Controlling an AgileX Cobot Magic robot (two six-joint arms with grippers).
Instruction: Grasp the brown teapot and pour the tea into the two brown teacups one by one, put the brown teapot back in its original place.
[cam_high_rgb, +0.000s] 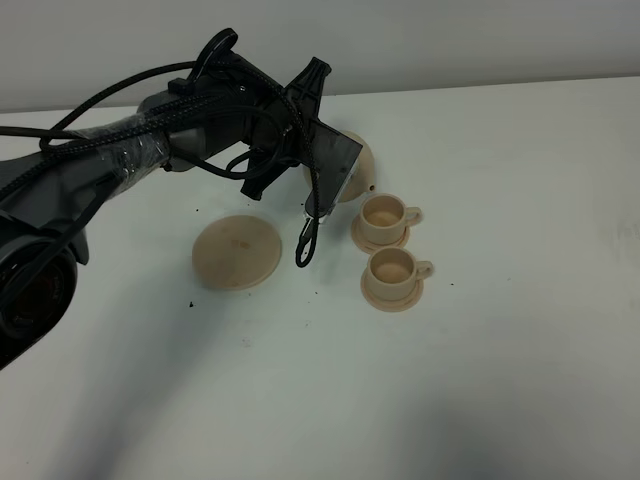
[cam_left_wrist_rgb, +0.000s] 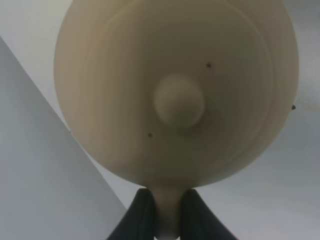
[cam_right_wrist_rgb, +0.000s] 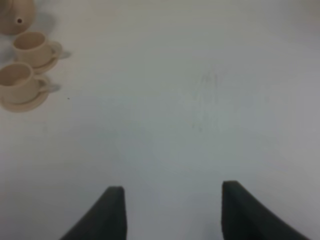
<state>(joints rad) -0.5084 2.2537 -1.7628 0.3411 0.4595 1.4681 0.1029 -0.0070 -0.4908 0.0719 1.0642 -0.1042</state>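
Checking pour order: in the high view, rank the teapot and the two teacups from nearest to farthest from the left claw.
1. The brown teapot, held in the left claw.
2. The rear teacup, next to the spout.
3. The front teacup, nearer the camera.

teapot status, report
Left claw shut on brown teapot by its handle. Right claw open, off to the side. Teapot off its plate, spout by far teacup. Nothing between them.

Teapot just behind far teacup; near teacup before it; wide plate left of cups.
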